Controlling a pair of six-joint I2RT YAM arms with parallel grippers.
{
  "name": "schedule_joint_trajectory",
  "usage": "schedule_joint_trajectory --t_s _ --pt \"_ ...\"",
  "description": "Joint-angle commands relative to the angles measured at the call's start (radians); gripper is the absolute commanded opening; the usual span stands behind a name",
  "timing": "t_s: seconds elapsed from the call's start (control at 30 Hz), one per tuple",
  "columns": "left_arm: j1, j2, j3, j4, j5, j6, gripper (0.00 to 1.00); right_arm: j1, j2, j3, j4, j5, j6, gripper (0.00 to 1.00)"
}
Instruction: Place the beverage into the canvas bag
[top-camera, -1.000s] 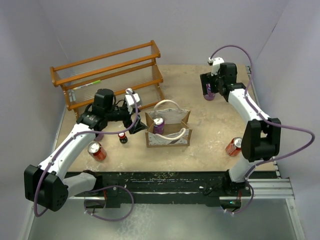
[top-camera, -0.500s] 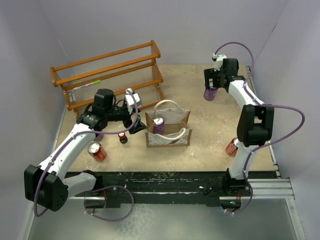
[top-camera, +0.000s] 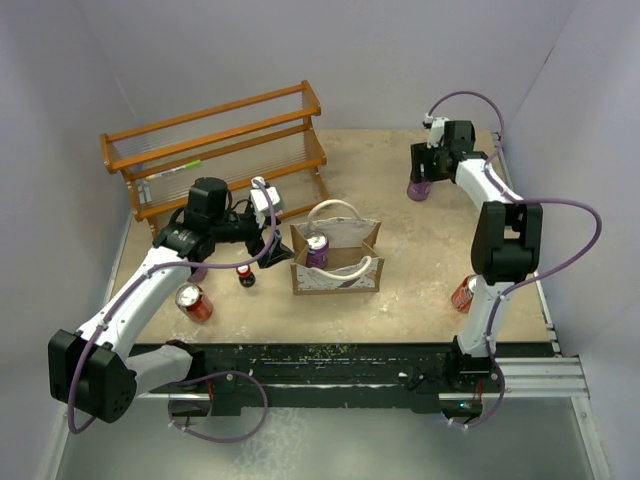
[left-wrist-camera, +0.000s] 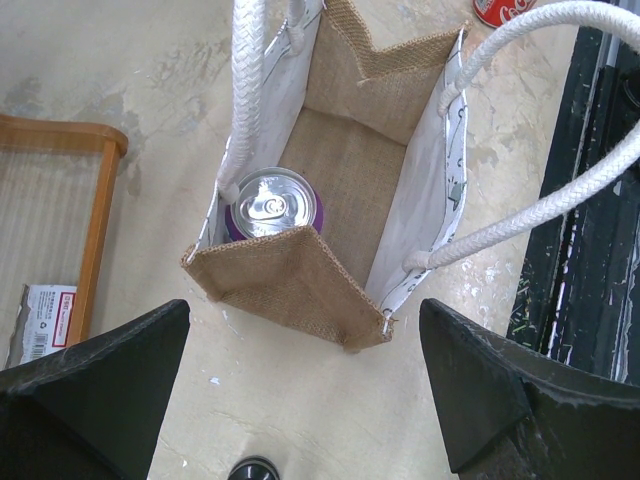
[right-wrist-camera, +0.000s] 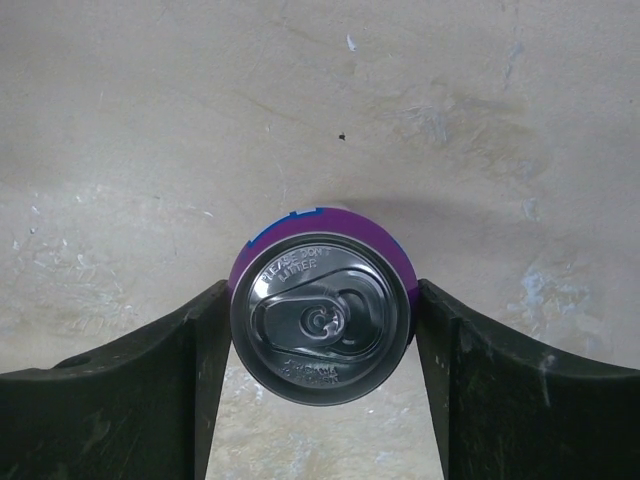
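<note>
Top view: canvas bag (top-camera: 335, 279) sits mid-table, mouth open, rope handles up, with a bagged can (top-camera: 317, 250) upright in its left end. Left gripper (top-camera: 272, 250) hangs just beside the bag's left end. Right gripper (top-camera: 421, 183) is well apart from the bag, far back and to its right, over a purple can (top-camera: 419, 191). Wooden rack (top-camera: 220, 150) stands behind the bag on the left. A red can (top-camera: 194, 302) and a small dark bottle (top-camera: 245, 276) lie left of the bag, and another red can (top-camera: 466, 293) lies right of it. Left wrist view: fingers (left-wrist-camera: 100, 390) spread wide, nothing between them; bag's near end below, bagged can against its left wall. Right wrist view: both fingers (right-wrist-camera: 520, 400) press the sides of the purple can, pinching it; can upright, top facing the camera; cannot tell if it's off the table.
</note>
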Motion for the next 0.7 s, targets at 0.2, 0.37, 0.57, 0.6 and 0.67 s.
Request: schedule_joint_trajectory --t_s 0.2,0.37,0.57,0.6,0.67 --pt "0.009 -0.013 0.030 0.030 0.016 0.009 0.99 -0.007 -0.107 0.018 0.004 -0.045 -0.035 0.47" --pt "0.008 -0.017 0.027 0.042 0.003 -0.013 0.99 -0.003 -0.249 -0.032 0.024 -0.051 -0.105 0.30" --pt "0.008 -0.031 0.007 0.065 -0.038 -0.032 0.99 0.006 -0.451 -0.082 -0.049 -0.189 -0.161 0.02" --pt "0.008 -0.034 0.003 0.069 -0.043 -0.037 0.99 0.011 -0.486 -0.091 -0.061 -0.214 -0.164 0.00" --pt "0.008 -0.035 -0.005 0.082 -0.058 -0.057 0.99 0.023 -0.551 -0.106 -0.091 -0.283 -0.180 0.00"
